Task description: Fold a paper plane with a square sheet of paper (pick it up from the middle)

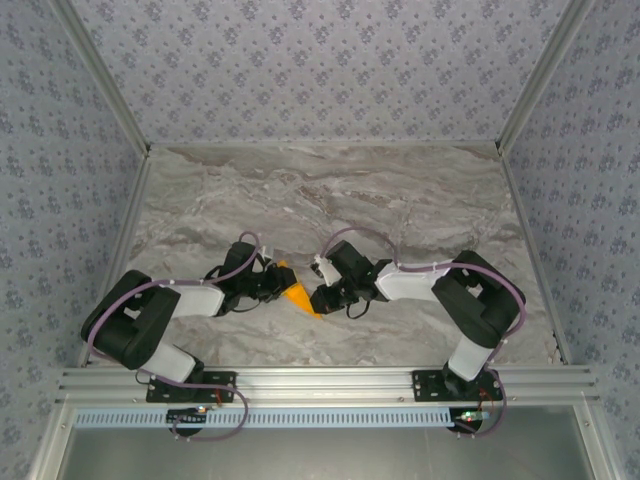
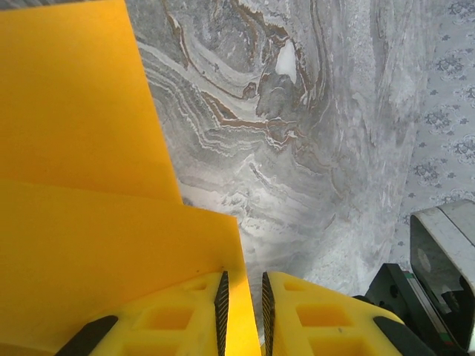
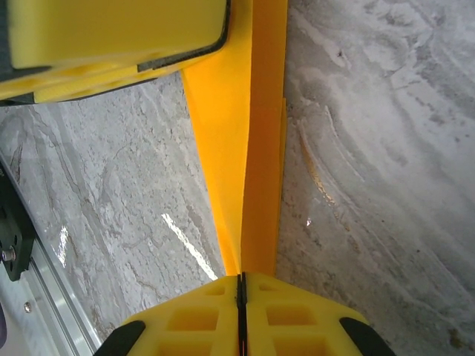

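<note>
Top view: the paper (image 1: 298, 296) is mid-table, left gripper (image 1: 272, 287) and right gripper (image 1: 322, 298) touching it from either side. Left wrist: my pads are nearly together with a gap between them and an orange flap below, so I read that as not pinched. Right wrist: jaws clamped tight on the creased edge. It's light, floppy and easily torn, so I'd grip on the layered folds, close to the crease.
</note>
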Motion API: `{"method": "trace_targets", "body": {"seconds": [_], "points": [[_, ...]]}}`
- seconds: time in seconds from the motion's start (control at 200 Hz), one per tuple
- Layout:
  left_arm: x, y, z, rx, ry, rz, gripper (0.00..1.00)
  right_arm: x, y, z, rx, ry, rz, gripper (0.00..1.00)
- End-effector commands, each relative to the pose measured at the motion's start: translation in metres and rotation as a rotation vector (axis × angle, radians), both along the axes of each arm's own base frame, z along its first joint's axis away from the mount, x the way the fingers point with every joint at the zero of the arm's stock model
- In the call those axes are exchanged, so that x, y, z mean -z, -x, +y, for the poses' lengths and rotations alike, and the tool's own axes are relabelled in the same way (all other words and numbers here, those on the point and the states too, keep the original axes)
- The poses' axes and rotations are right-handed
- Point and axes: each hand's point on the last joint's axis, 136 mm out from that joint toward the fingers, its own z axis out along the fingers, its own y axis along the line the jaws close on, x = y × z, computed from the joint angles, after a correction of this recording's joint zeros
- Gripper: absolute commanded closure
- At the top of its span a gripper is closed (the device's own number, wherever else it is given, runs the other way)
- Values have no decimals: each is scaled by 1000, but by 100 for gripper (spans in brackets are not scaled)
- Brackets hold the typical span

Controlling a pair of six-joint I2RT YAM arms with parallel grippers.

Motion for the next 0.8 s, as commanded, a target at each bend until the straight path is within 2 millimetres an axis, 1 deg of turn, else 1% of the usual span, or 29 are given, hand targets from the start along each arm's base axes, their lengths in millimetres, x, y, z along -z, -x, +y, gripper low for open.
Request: {"method": "trace_targets", "body": {"seconds": [0.0,0.245,0.35,0.51,0.56,0.705,0.794], "points": [[4,8,-1,31,-4,0,78,8,5,-3,-11,9,39,89],[7,10,1,28,-10,10,78,15,7,-1,-19,11,58,90],[7,10,1,28,-13,11,78,10,4,1,-18,1,45,89],[9,11,2,28,-18,14,78,-6,2,1,-17,-15,9,85],[10,12,3,26,-20,16,78,-8,2,0,-18,-12,2,85],[11,13,3,26,-24,17,78,-6,5,-3,-25,0,7,84],[12,12,4,25,-26,17,78,-1,8,-2,-33,9,17,84]]}}
